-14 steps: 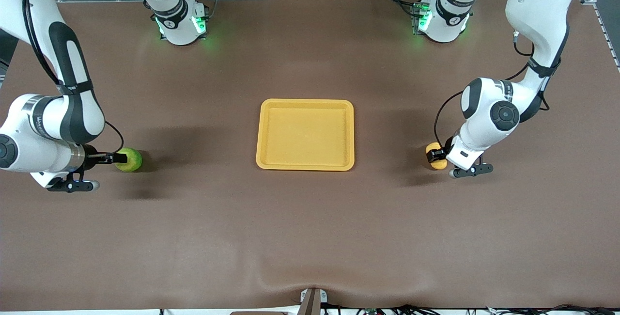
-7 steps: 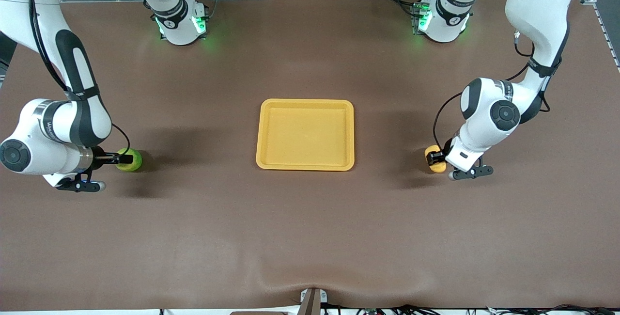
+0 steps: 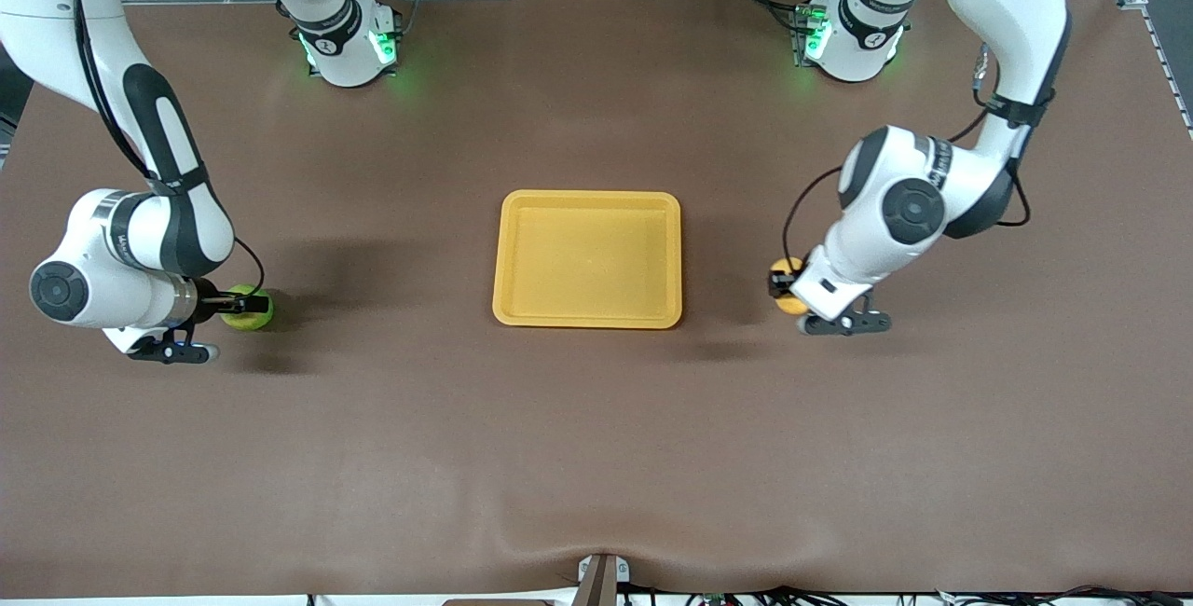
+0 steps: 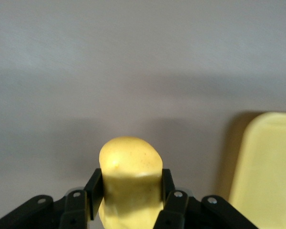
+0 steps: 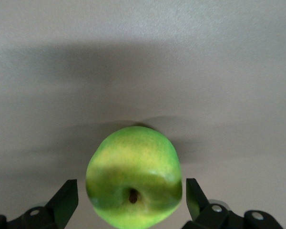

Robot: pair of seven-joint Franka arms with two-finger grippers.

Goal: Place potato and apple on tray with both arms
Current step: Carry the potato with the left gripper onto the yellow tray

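Yellow tray (image 3: 587, 258) at mid-bench bare; potato (image 3: 788, 289) clamped in left gripper (image 3: 781, 287) jaws over bench beside tray; apple (image 3: 248, 308) on bench between wide jaws of right gripper (image 3: 244, 306), ungrasped; both placements outstanding.

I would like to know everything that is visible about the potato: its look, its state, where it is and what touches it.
The potato is a small oblong lump, yellow-orange, with a smooth matte skin and faint specks. The left hand is shut on it: one black finger presses each side, and its rounded end sticks out past the fingertips. In the front view it is mostly hidden by the hand and looks lifted off the brown table, between the tray and the left arm's end. Nothing else touches it.
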